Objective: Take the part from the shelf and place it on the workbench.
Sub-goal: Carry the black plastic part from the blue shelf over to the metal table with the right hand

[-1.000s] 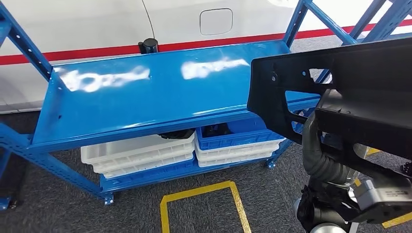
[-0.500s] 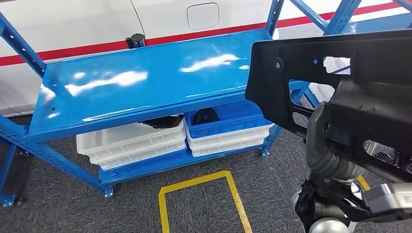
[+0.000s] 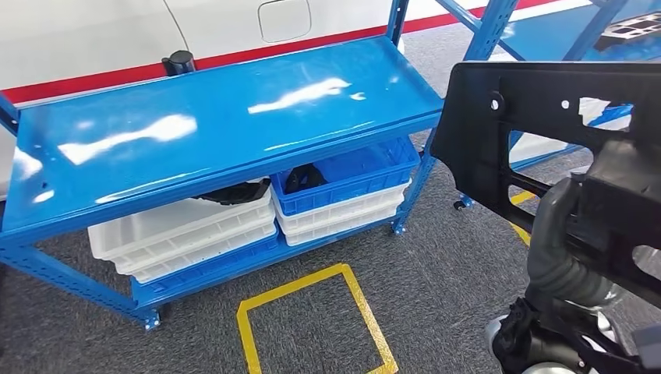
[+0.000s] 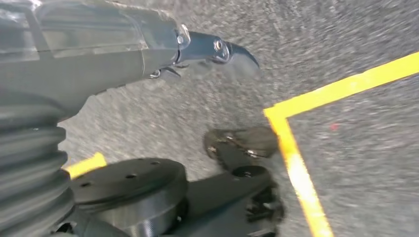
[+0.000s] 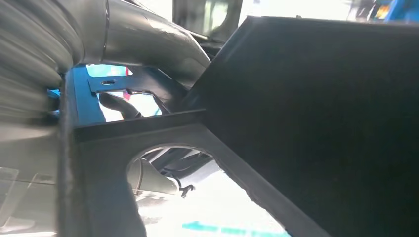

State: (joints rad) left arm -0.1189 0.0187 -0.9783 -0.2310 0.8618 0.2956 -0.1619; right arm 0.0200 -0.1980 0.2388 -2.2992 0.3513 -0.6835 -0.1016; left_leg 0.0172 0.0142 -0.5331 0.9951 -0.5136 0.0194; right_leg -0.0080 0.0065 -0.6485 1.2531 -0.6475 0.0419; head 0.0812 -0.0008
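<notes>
A: Grey carpet with a yellow floor marking [image 3: 312, 312] lies before the blue shelf [image 3: 218, 132] in the head view. Where is the part?

B: Off the shelf; the black part [image 3: 546, 132] hangs at the robot's right, its long axis running left to right, above the right arm.

A: And the left wrist view?

B: The left hand [image 4: 207, 49] hangs over carpet, empty, fingers apart.

A: The right wrist view?

B: The right hand [image 5: 148, 44] lies against the part; its grip cannot be made out.

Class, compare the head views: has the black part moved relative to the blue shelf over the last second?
Yes. The black part overlapped the blue shelf's right end earlier; now it sits off to the right of it, though the camera has shifted too.
</notes>
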